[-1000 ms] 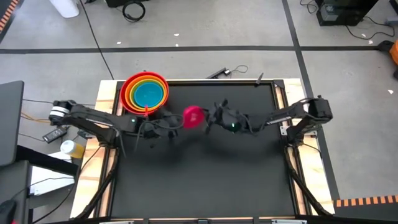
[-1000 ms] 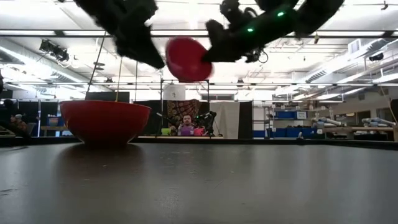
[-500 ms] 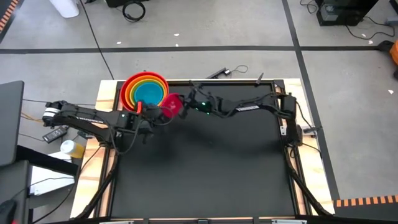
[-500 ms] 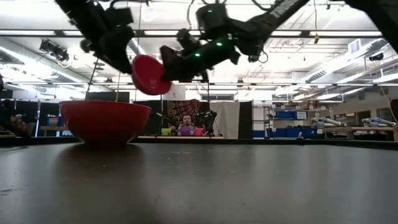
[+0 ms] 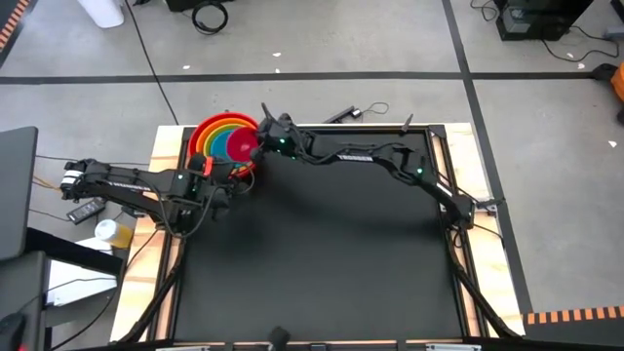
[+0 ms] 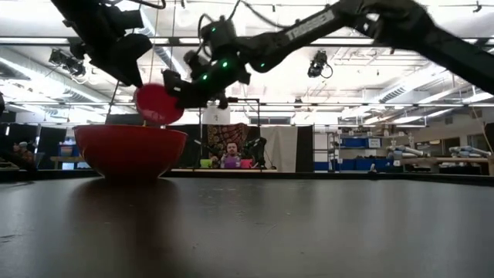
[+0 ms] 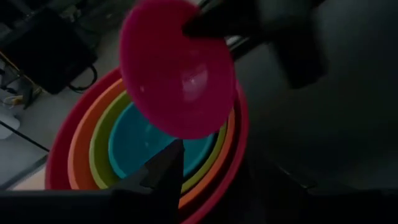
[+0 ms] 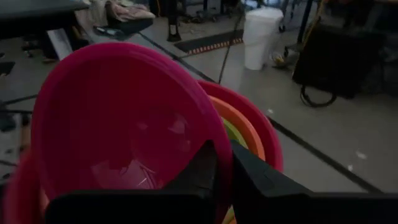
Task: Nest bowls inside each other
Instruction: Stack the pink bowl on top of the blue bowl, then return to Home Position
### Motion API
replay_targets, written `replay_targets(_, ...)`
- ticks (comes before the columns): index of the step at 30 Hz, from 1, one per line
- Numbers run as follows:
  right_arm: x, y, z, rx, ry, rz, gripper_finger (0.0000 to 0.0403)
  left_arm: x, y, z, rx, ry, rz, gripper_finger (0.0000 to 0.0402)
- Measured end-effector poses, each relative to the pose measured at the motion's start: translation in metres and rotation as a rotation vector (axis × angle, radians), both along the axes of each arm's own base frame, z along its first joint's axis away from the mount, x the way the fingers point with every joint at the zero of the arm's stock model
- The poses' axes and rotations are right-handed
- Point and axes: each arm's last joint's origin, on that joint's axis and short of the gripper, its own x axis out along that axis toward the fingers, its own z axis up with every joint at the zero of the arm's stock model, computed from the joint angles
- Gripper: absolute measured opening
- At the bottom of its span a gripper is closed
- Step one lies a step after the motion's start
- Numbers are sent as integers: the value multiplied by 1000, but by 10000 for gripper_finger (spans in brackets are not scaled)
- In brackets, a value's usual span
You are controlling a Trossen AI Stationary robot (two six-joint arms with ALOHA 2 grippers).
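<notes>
The right gripper (image 5: 261, 139) pinches the pink bowl's (image 5: 246, 144) rim, tilted above the nested stack (image 5: 216, 143), ready to drop in. The left gripper (image 5: 216, 172) waits open just nearer.

Glossy smooth plastic pink bowl (image 7: 177, 68), shiny plastic red bowl (image 6: 130, 152), matt black tabletop (image 5: 322, 263), bare wood table edge (image 5: 168, 146)

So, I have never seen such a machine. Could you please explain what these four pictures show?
It is a robot with two dark arms at a black table. One picture looks down from above, one looks level across the table, and two come from cameras on the wrists. Four bowls sit nested: red bowl, orange bowl, yellow-green bowl, blue bowl. The right gripper holds the pink bowl by its rim, tilted, above them. The left gripper waits beside the stack, open.
</notes>
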Motion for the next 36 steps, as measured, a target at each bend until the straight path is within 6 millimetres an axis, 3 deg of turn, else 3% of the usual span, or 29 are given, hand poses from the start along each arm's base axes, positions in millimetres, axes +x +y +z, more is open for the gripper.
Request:
replay_targets(5, 11, -21, -17, 67, 25, 11, 58, -1, 1, 0, 21, 10, 6, 181)
replay_targets(12, 9, -40, -28, 182, 42, 82, 144, -1, 1, 0, 21, 18, 5, 181)
replay_targets(18, 2, -37, -4, 115, 100, 148, 197, -2, 1, 0, 22, 31, 3, 181)
replay_targets(25, -14, -18, 22, 67, 290, 221, 198, -2, 1, -1, 15, 37, -1, 181)
replay_targets(30, -31, -14, 35, 195, 351, 381, 193, -2, -2, -1, 23, 57, -31, 181)
replay_targets(36, -53, -16, 29, 339, 460, 462, 186, -2, -11, 0, 37, 55, -86, 181)
